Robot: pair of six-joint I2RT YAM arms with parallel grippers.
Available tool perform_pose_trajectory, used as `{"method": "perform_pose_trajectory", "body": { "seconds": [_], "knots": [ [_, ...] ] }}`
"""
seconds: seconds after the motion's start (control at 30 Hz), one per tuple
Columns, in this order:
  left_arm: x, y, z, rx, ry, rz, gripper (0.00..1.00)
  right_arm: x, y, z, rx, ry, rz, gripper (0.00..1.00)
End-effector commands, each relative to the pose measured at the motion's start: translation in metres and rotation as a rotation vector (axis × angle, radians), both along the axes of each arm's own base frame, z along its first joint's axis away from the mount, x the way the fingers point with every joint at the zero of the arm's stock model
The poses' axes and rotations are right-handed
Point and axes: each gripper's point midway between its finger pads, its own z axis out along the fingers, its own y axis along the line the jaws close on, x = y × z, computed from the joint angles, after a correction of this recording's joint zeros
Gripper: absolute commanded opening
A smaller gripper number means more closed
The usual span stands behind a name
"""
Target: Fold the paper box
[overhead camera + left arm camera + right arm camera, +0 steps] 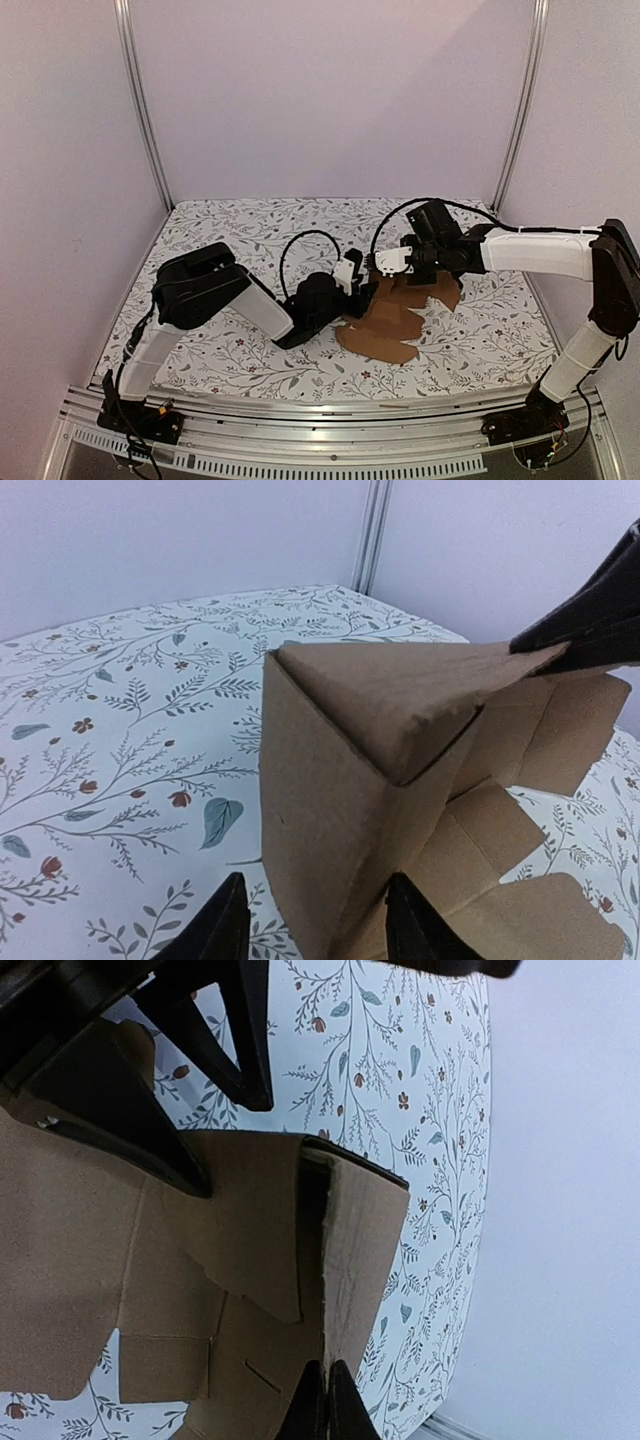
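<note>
Paper box half-raised on floral tabletop, just at 4 o'clock of centre. Left pincer at its 9 o'clock, fingers apart astride an upright wall. Right pincer at 12 o'clock, clamped together on a flap edge.

paper box: base cut off | left tool: contact perhaps hidden

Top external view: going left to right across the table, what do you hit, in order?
left arm's black elbow housing → left gripper → paper box → right arm's white forearm. The right gripper overlaps the box, so it is left out.
</note>
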Motion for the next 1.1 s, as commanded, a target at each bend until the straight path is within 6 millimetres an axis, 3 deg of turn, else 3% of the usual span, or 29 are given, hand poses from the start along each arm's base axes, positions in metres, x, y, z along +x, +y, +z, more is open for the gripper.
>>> {"method": "perform_pose_trajectory", "body": {
  "seconds": [0.0,0.33,0.47,0.57,0.77,0.97,1.07],
  "knots": [
    [-0.001,0.0,0.018,-0.005,-0.063,0.024,0.47,-0.028,0.0,-0.009,-0.011,0.153,0.033,0.0],
    [-0.003,-0.008,0.023,0.043,-0.103,0.017,0.48,-0.037,-0.003,-0.01,-0.033,0.186,0.042,0.0],
    [-0.002,-0.008,0.026,0.035,-0.098,0.025,0.38,-0.041,0.0,-0.009,-0.041,0.192,0.045,0.18],
    [-0.001,-0.008,0.026,0.026,-0.096,0.032,0.32,-0.043,0.0,-0.002,-0.037,0.221,0.023,0.25],
    [0.0,-0.007,0.025,0.028,-0.094,0.039,0.25,-0.05,0.0,0.026,0.021,0.292,-0.039,0.35],
    [0.0,-0.007,0.024,0.027,-0.088,0.034,0.25,-0.055,-0.004,0.061,0.133,0.394,-0.094,0.38],
    [-0.002,-0.006,0.026,0.023,-0.09,0.028,0.26,-0.041,-0.014,0.081,0.221,0.406,-0.155,0.42]
  ]
}}
